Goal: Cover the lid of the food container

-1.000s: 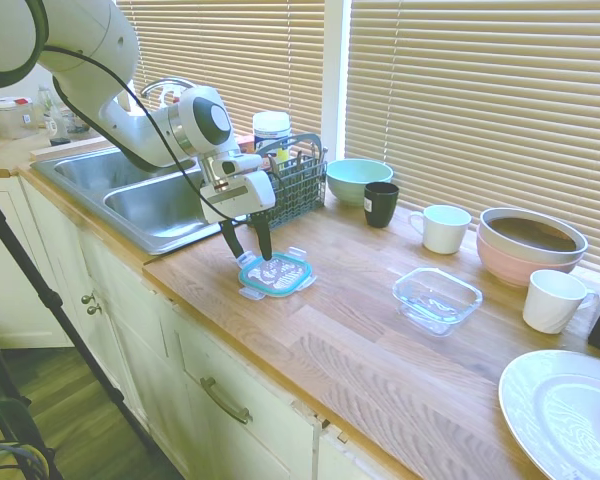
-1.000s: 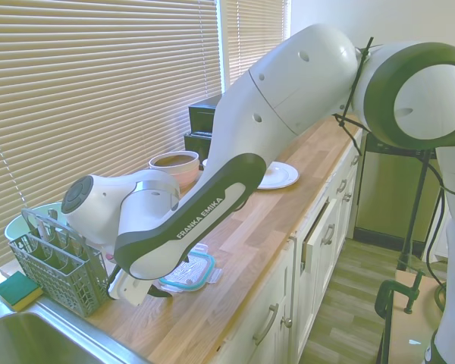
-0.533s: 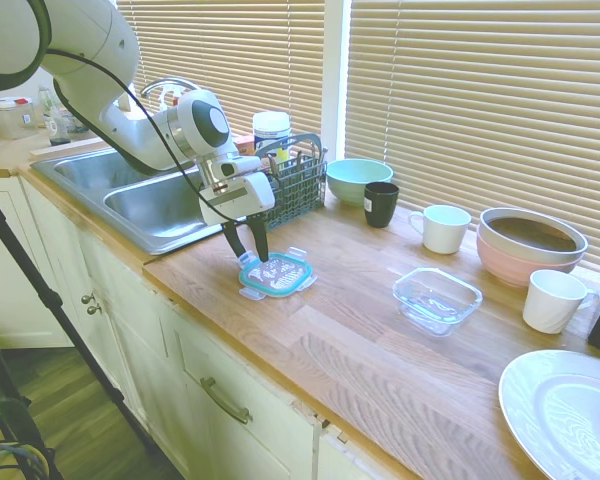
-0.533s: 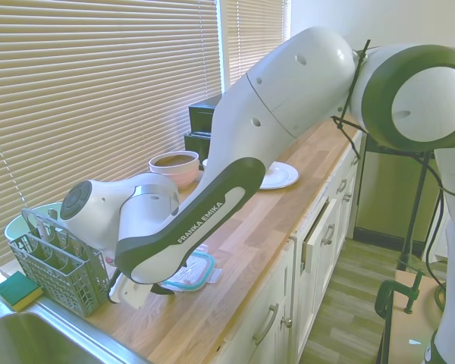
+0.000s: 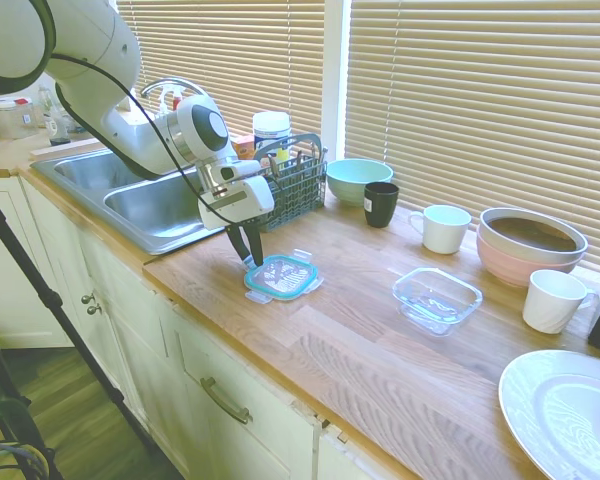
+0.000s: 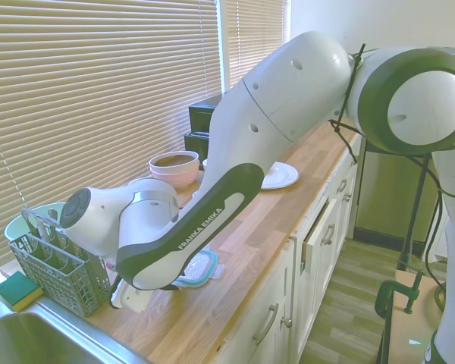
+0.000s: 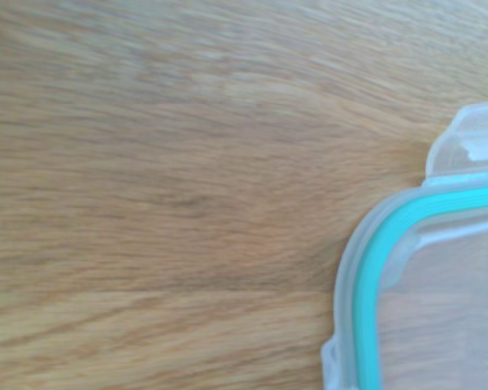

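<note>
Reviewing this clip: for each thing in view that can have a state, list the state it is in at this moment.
lid: lying flat on the counter, off the container
food container: uncovered, empty, standing apart from the lid
gripper: at the lid's sink-side edge; closure unclear
black cup: upright
white mugs: both upright
pink bowl: upright, holds a darker bowl
mint-green bowl: upright
blinds: lowered

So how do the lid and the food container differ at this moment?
The lid is flat with a teal rim and snap tabs; the food container is a plain clear dish with raised walls. The lid lies at the gripper near the sink; the container sits open, apart, among the cups. Both are clear rounded rectangles resting on the wooden counter.
</note>
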`<state>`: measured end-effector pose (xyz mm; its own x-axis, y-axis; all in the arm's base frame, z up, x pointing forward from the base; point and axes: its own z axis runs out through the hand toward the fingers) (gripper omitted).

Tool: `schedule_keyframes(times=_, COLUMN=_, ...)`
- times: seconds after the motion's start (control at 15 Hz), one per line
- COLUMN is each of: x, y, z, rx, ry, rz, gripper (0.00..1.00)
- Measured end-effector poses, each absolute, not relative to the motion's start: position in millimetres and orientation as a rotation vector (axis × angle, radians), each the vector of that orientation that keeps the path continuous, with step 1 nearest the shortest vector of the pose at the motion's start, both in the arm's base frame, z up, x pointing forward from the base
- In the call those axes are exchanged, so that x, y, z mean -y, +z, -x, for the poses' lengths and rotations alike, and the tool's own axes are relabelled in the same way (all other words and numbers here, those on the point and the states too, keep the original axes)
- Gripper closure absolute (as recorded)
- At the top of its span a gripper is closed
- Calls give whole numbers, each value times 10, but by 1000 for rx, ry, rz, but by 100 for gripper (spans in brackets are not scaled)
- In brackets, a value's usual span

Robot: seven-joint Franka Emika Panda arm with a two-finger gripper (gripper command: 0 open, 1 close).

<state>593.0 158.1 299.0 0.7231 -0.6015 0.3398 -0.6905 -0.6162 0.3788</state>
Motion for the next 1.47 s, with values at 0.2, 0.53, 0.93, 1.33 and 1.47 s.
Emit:
schedule_keyframes(times=0.2, x=-1572, y=2975, z=-5930, rx=982, ry=246, rz=-2433, gripper=100)
schedule_keyframes(times=0.53, x=-1568, y=2977, z=-5933, rx=978, ry=251, rz=-2432, gripper=100)
schedule_keyframes(times=0.93, x=-1608, y=3135, z=-5932, rx=1035, ry=254, rz=-2475, gripper=100)
schedule_keyframes(times=1.33, x=-1548, y=3725, z=-5803, rx=1085, ry=300, rz=-2532, gripper=100)
schedule_keyframes(times=1.47, x=-1496, y=3939, z=-5752, rx=1101, ry=318, rz=-2551, gripper=100)
